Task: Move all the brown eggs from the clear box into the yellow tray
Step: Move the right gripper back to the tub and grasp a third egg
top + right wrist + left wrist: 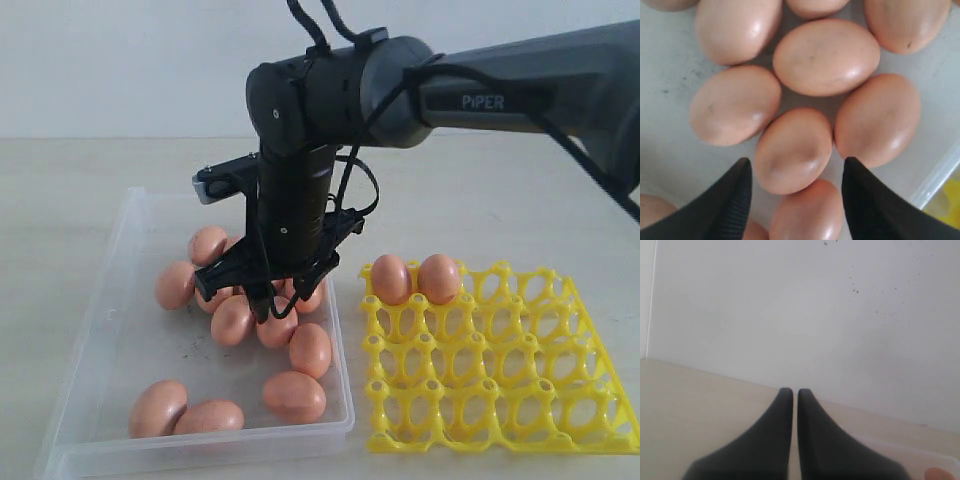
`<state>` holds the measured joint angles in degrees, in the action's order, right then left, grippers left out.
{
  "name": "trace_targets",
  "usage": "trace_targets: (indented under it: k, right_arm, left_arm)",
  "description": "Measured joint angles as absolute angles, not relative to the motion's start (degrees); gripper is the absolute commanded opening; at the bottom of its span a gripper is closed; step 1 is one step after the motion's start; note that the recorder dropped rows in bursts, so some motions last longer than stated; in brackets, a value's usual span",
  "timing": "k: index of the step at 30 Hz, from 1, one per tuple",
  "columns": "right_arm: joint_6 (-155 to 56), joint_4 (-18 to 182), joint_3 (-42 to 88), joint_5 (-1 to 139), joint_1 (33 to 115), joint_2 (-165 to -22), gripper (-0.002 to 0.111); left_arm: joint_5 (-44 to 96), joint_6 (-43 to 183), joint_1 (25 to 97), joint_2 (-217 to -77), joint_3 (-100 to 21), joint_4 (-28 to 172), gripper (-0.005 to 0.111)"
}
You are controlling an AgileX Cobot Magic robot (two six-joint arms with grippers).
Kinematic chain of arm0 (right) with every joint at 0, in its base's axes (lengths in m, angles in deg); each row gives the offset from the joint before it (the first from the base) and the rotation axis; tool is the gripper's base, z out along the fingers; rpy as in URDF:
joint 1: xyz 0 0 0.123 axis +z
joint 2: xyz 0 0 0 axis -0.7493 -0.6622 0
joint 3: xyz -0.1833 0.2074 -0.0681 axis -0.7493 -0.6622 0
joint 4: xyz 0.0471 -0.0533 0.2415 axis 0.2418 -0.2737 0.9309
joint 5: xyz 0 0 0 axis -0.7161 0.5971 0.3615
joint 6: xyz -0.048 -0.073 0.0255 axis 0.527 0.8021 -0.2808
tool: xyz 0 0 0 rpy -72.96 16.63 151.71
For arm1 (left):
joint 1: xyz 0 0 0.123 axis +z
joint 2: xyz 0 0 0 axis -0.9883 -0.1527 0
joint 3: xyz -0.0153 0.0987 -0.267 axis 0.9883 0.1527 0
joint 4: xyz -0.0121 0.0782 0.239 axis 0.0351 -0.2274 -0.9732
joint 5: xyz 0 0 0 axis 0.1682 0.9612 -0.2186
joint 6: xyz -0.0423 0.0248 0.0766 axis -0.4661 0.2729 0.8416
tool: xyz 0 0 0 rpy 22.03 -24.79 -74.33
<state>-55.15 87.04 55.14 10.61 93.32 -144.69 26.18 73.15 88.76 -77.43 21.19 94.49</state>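
brown eggs point(294, 395) lie loose on the floor of the clear box point(110, 330), most bunched near its middle, two at the near corner. right gripper point(795, 165) hangs low over the bunch, jaws spread wide, one egg point(792, 150) framed between them, nothing gripped. yellow tray point(500, 385), just beside the box, carries two eggs point(390, 278) in adjoining far-row cups. left gripper point(791, 392), seen only in its wrist view, has jaws almost touching, holding nothing.

Pale beige tabletop point(80, 170) is meeting a white wall point(120, 60); wall is showing scattered dark specks point(855, 289).
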Motion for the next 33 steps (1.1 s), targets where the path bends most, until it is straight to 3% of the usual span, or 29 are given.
trace_targets:
  k: [20,22,25,31,33]
  right_arm:
    - [-56.90,88.07,56.69,12.35,93.20,-150.72,0.048]
    - [-57.12,88.07,56.69,12.96,93.20,-150.72,0.039]
    - [-57.21,88.07,56.69,14.14,93.20,-150.72,0.004]
    - [-53.51,87.48,56.69,18.83,93.20,-150.72,0.000]
    - [-52.18,87.48,55.27,26.07,93.20,-150.72,0.000]
  left_arm:
    - [26.18,73.15,88.76,-77.43,21.19,94.49,0.004]
    - [26.18,73.15,88.76,-77.43,21.19,94.49,0.004]
    - [26.18,73.15,88.76,-77.43,21.19,94.49,0.004]
    - [26.18,73.15,88.76,-77.43,21.19,94.49,0.004]
    - [26.18,73.15,88.76,-77.43,21.19,94.49,0.004]
